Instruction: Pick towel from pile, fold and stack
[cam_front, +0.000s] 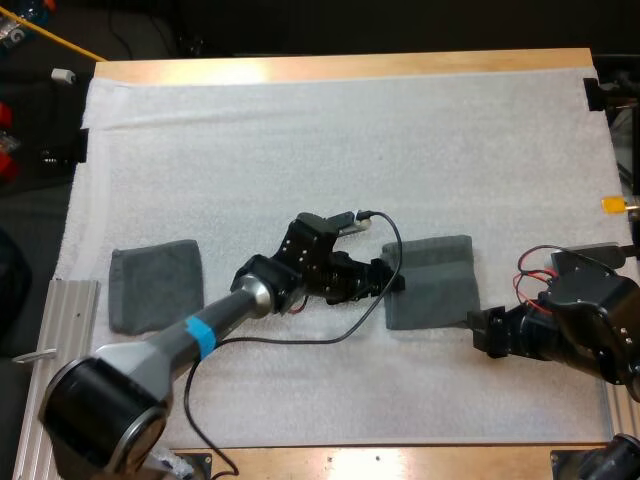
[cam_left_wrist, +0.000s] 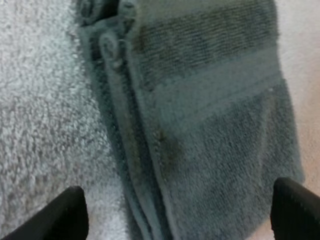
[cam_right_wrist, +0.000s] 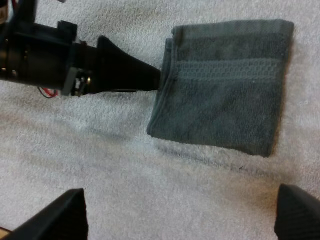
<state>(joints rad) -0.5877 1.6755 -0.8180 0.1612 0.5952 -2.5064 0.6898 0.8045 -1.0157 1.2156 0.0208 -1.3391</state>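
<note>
Left gripper (cam_front: 393, 280) sits low at the left edge of a folded towel (cam_front: 432, 283), fingers spread wide, nothing clamped; one fingertip looks to touch the layered edge. Right gripper (cam_front: 483, 332) hangs just off the same towel's near right corner, fingers likewise apart and empty. White mat (cam_front: 330, 130) covers the table. Folded towel lies flat, right of mat centre. Second towel (cam_front: 155, 285), also folded, lies well apart on the left.

A robotics lab bench: a wooden table (cam_front: 350, 66) under a white mat (cam_front: 350, 160), with an aluminium rail (cam_front: 62, 312) well left of the fingers of the left gripper (cam_front: 393, 280).
</note>
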